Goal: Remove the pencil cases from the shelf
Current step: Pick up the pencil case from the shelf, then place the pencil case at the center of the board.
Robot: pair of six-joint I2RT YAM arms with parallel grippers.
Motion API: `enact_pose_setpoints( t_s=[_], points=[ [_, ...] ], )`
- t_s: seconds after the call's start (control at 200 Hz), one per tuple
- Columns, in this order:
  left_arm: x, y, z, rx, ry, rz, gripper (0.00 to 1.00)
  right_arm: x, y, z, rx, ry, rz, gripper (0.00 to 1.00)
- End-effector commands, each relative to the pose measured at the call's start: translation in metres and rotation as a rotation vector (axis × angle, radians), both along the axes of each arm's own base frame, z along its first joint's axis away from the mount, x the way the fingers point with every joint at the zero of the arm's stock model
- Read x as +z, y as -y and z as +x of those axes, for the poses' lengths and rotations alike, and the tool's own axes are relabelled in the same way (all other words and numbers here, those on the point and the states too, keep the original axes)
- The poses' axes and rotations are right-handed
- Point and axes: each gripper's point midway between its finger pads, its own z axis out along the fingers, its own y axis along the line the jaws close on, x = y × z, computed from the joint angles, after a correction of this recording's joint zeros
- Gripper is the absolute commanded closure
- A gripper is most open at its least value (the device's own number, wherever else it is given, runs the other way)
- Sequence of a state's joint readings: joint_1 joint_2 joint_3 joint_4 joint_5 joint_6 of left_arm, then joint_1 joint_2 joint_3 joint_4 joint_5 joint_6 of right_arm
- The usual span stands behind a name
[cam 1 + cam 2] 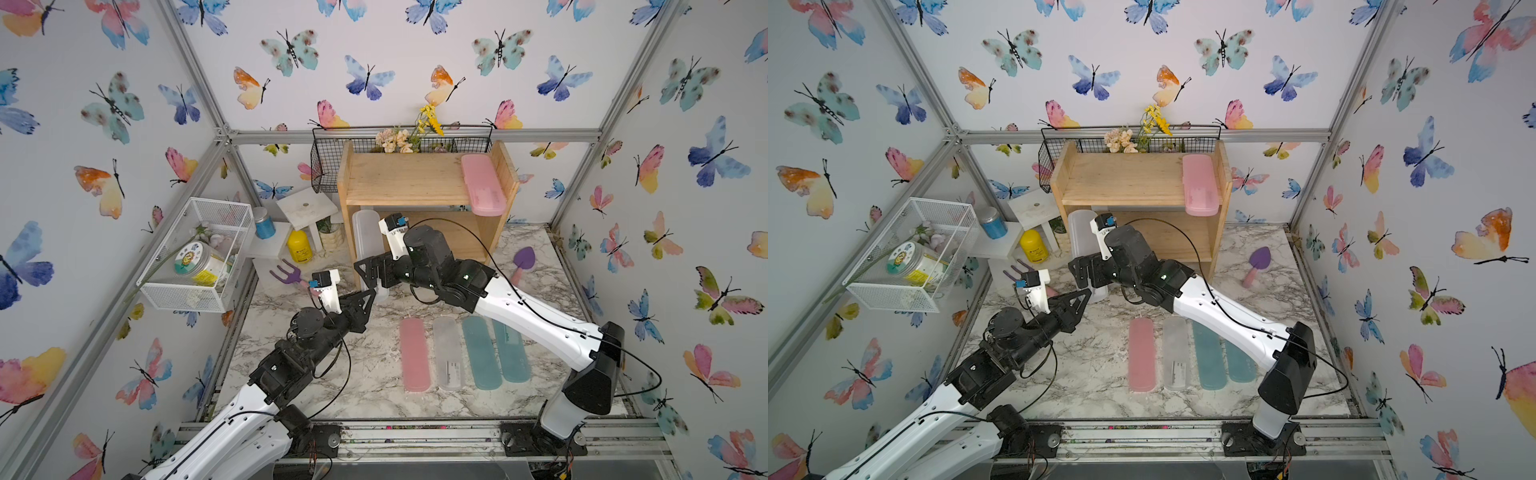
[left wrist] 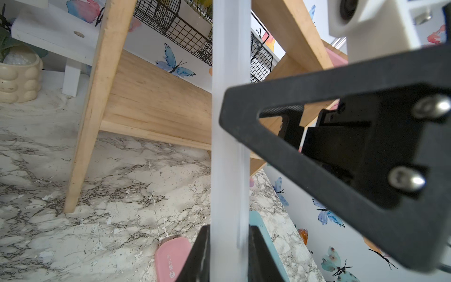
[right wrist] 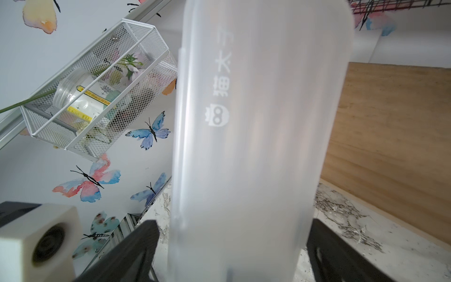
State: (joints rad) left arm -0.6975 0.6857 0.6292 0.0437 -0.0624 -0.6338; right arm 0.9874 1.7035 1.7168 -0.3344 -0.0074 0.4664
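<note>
Left gripper pinches the thin lower end of the frosted white translucent plastic pencil case, which stands upright in front of the light pine two-tier wooden shelf, long axis near vertical; right gripper, jaws spread wide, straddles its width; the pink rounded plastic pencil case lies on the top tier
</note>
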Motion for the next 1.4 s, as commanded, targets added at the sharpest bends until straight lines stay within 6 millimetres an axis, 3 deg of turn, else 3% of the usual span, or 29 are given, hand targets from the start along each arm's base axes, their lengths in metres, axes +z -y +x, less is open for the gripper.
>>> enact_pose_setpoints(
  t_s=[0.0,0.28,0.581,0.626,0.651,0.711,0.801,0.866,0.946,1.081,1.241,1.397],
  points=[
    [0.012,-0.008,0.0,0.034,0.037,-0.023,1.0,0.003,-0.006,0.003,0.013,0.009,0.0,0.01],
    [0.01,-0.008,0.0,0.034,0.033,-0.02,1.0,-0.005,-0.012,0.004,0.016,-0.02,0.004,0.02],
    [0.002,-0.009,0.0,0.041,0.019,-0.007,1.0,0.001,-0.003,0.001,0.0,-0.013,0.019,0.2],
    [0.001,-0.01,0.0,0.043,0.017,-0.007,0.89,0.001,-0.001,0.0,-0.003,-0.015,0.019,0.2],
    [0.0,-0.01,0.0,0.045,0.017,-0.005,0.78,0.001,0.0,0.0,-0.005,-0.014,0.018,0.21],
    [-0.001,-0.012,0.0,0.054,0.015,-0.005,0.43,0.003,0.004,-0.001,-0.013,-0.011,0.016,0.21],
    [-0.005,-0.016,0.001,0.072,0.006,0.013,0.11,0.006,0.015,-0.004,-0.03,-0.001,0.014,0.22],
    [-0.01,-0.021,0.001,0.096,0.001,0.039,0.0,0.009,0.029,-0.008,-0.057,0.01,0.0,0.24],
    [-0.018,-0.032,0.002,0.145,-0.013,0.07,0.01,0.01,0.047,-0.015,-0.092,0.019,-0.025,0.24],
    [-0.024,-0.058,0.002,0.264,-0.023,0.078,0.01,-0.024,0.078,-0.032,-0.118,-0.04,-0.092,0.24],
    [-0.019,-0.083,0.001,0.38,-0.012,0.094,0.01,-0.106,0.104,-0.056,-0.139,-0.205,-0.178,0.22],
    [-0.022,-0.085,0.006,0.409,-0.028,0.142,0.01,-0.166,0.097,-0.081,-0.119,-0.37,-0.138,0.23]
  ],
)
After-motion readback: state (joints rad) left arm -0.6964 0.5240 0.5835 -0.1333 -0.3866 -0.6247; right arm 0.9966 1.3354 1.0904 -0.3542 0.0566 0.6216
